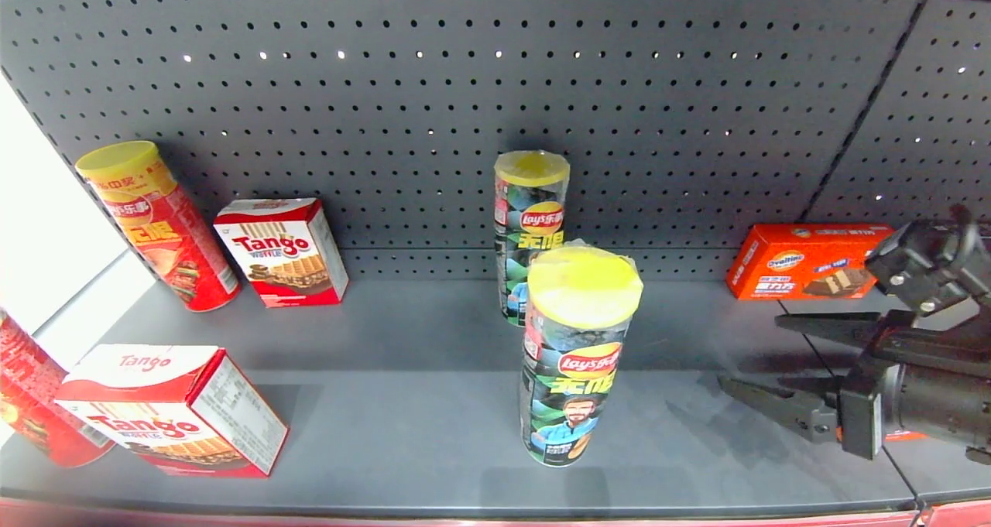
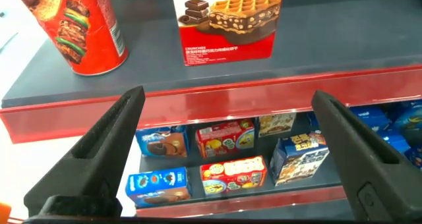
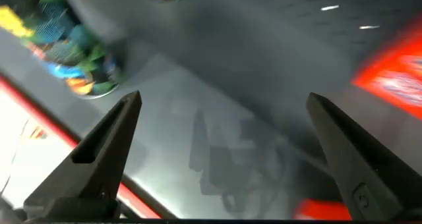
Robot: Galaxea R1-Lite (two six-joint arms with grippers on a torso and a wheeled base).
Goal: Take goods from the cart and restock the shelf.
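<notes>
The front chips can stands upright near the front edge of the shelf, with a second can just behind it. The right gripper hangs to the can's right, near but apart, jaws spread wide, gripping nothing. The left gripper, likewise spread and empty, sits before the shelf's red lip.
</notes>
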